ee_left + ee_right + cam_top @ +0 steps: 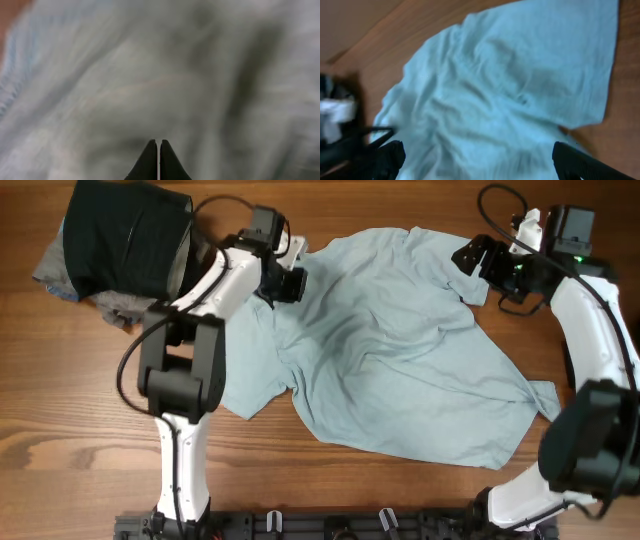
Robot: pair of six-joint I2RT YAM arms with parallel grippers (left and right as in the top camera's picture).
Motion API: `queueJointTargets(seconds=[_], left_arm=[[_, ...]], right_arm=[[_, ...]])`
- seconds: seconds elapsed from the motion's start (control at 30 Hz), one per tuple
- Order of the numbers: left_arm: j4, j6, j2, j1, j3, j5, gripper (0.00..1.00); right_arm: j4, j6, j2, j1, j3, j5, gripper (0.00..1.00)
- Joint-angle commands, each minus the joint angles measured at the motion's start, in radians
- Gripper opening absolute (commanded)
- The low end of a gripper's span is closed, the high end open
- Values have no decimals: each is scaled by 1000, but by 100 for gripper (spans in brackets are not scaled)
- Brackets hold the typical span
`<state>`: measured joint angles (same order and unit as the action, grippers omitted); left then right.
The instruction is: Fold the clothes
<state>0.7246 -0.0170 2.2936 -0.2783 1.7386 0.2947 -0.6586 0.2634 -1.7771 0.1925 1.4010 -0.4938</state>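
Along the lower edge of the overhead view, bare brown wooden worktop (80, 460) shows on either side of the two arm bases. Just above it, the large pale blue short-sleeved fabric T-shirt (400, 370) fills the centre of the frame. It is spread out but rumpled, with a sleeve reaching toward lower left and a bunched corner at right centre.

Higher up, the left claw (290, 283) sits on the shirt's upper left edge. Its wrist view shows the two black fingers (150, 160) clenched tip to tip right against pale cloth. Whether any fabric is caught between them cannot be told. At the shirt's upper right corner, the right claw (470, 258) stands released. Its fingers are wide apart at the bottom corners of its own view, with nothing between them and the shirt lying beyond.

Farthest away, in the upper left corner, a black fabric garment (125, 235) lies heaped on a grey fabric garment (120, 308), beside the left arm.

The likely trouble is an uneven pull. With only one side clenched, lifting would drag the shirt askew and deepen its wrinkles. If the left claw has closed on nothing or on a single layer, the fold would slip or come up lopsided. The left arm's elbow also swings close enough to the dark heap to snag it.
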Motion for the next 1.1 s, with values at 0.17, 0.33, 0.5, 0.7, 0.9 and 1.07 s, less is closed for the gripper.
queueJointTargets(seconds=[0.17, 0.33, 0.5, 0.7, 0.9, 1.07], left_arm=[[51, 304, 69, 148, -55, -388, 4], [145, 407, 68, 302, -71, -345, 4], [137, 360, 32, 355, -71, -214, 4], [80, 192, -65, 296, -71, -11, 8], [-47, 42, -130, 150, -71, 83, 17], [-196, -71, -74, 9, -71, 66, 21]], right_arm=[[-221, -24, 50, -3, -1, 40, 99], [-328, 6, 49, -3, -2, 195, 99], [-389, 104, 32, -3, -2, 394, 93], [-410, 69, -19, -6, -7, 305, 37], [-407, 71, -52, -6, -84, 283, 42], [-397, 77, -52, -6, -100, 259, 61]])
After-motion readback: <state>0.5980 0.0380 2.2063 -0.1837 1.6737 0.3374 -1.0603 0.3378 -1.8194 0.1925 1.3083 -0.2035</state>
